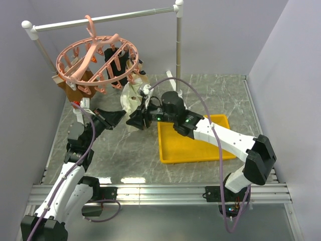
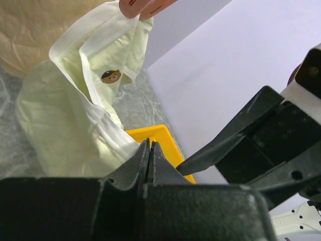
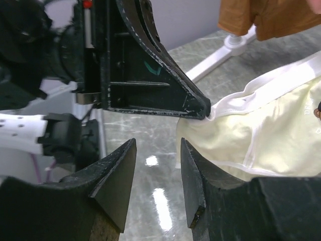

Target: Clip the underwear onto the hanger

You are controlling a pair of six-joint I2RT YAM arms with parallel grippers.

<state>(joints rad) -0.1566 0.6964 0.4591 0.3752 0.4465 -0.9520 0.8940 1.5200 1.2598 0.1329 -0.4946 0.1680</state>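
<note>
My left gripper [image 2: 149, 150] has its fingers pressed together on the white waistband of the underwear [image 2: 60, 115]. The band runs straight into my fingertips, and the right wrist view shows the same pinch from the other side. From above, this gripper [image 1: 120, 114] sits off the left side of the yellow tray [image 1: 193, 145], near its far left corner.

The underwear [image 1: 131, 100] hangs past that same corner, left of the tray and between it and the pink hanger [image 1: 95, 60]. Its pale cloth droops below my left fingertips, with a small bear print [image 2: 110, 76] on the outside, below the band. A pink clip [image 2: 143, 6] touches the top of the band, but I cannot tell whether it bites.

My right gripper [image 3: 158, 150] has its fingers apart with only table [image 3: 150, 135] showing between them. The underwear [image 3: 281, 135] lies just beside its right finger, not between the two. From above, this gripper [image 1: 139, 120] is at the tray's far left corner, close to my left one.
</note>
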